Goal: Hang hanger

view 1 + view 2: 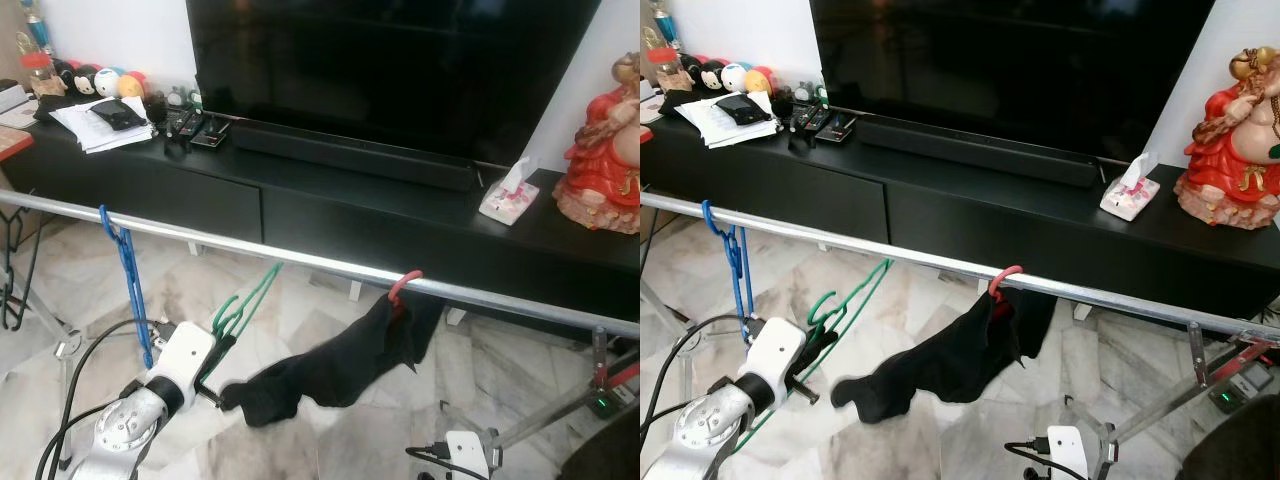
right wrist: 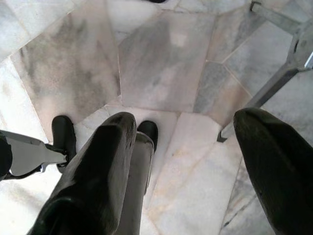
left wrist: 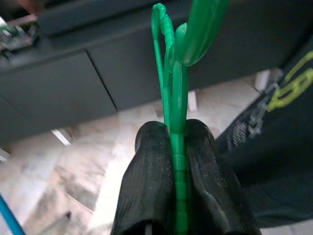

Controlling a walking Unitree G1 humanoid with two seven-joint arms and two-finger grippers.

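Where the left gripper (image 3: 178, 161) sits low at the near left above the pale marble floor (image 1: 300, 300), its two black fingers (image 3: 146, 186) are pressed together on the thin green plastic hanger (image 1: 245, 297), the hanger's stem running straight up out of the pinch between the pads. From that grip the green hanger slants upward and forward toward the long silver metal rail (image 1: 320, 262) that crosses the scene; its top end lies close under the rail, and whether it touches the rail cannot be told. Blue plastic hanger (image 1: 125, 270): hooked over the rail at the left, hanging down beside the left arm. Pink plastic hanger hook (image 1: 402, 285): over the rail near its middle, carrying a black garment (image 1: 350, 365) whose lower end trails down to just beside the left gripper. Right gripper (image 2: 186, 161): low at the near right, fingers spread wide with nothing between them, pointing down at the marble tiles and the rack's metal legs. Behind the rail: a long black low cabinet (image 1: 400, 215) bearing a large dark television (image 1: 390, 70), a black soundbar (image 1: 350, 150), a white tissue pack (image 1: 510, 195), a red seated figurine (image 1: 603, 160), papers and small toys at the left end.
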